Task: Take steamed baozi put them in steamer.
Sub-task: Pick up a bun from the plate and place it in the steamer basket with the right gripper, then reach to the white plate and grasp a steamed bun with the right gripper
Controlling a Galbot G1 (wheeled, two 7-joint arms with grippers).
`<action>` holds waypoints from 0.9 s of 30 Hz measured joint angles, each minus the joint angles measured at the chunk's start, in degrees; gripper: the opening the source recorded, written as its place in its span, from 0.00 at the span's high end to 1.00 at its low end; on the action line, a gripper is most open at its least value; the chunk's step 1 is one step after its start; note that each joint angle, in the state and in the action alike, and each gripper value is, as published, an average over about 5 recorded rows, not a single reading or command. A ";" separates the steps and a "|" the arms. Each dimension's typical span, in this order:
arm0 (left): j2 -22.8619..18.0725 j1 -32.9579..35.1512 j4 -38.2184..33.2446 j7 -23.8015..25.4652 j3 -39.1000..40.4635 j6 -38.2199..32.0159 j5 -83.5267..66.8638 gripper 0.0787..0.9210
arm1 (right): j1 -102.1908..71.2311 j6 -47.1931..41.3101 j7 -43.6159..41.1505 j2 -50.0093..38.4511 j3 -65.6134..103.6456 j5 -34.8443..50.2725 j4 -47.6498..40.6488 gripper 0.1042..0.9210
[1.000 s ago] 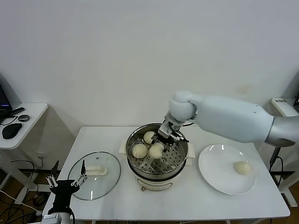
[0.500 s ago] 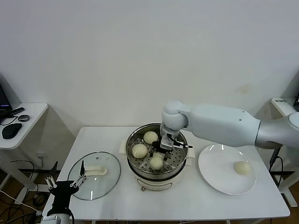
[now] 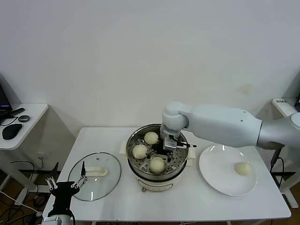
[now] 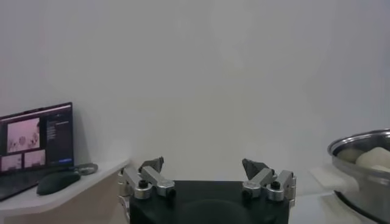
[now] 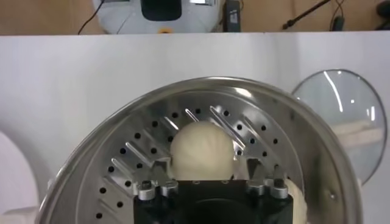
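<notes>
right pincer, centre frame, hangs inside the steamer with fingers apart over a bun; three baozi rest on the perforated tray, a fourth on the plate, right. left pincer, spread wide, idles at lower left beside the desk.

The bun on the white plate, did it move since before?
No. The baozi lies at the same spot on the plate, toward the edge farthest from the steamer.

A lab or office: bare white wall, side desk with a mouse.
</notes>
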 measured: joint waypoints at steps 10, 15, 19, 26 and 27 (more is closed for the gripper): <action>0.55 -0.71 0.93 0.15 0.32 -0.39 -0.17 0.12 | 3.85 -9.32 0.32 -6.87 1.67 2.67 2.92 0.12; 0.98 -1.22 1.57 0.25 0.82 -0.58 -0.14 0.12 | 4.47 -21.61 0.84 -13.28 3.00 4.49 4.95 0.12; 1.39 -1.46 2.13 0.30 1.02 -0.79 -0.14 0.12 | 2.76 -31.13 0.35 -19.27 5.63 5.91 6.29 0.12; 1.96 -1.70 2.75 0.34 1.44 -0.90 -0.07 0.12 | -5.89 -42.53 -0.26 -29.13 13.50 6.37 6.45 0.12; 2.00 -1.71 2.84 0.36 1.53 -0.90 -0.04 0.12 | -7.47 -43.45 -0.36 -30.22 14.73 6.11 6.24 0.12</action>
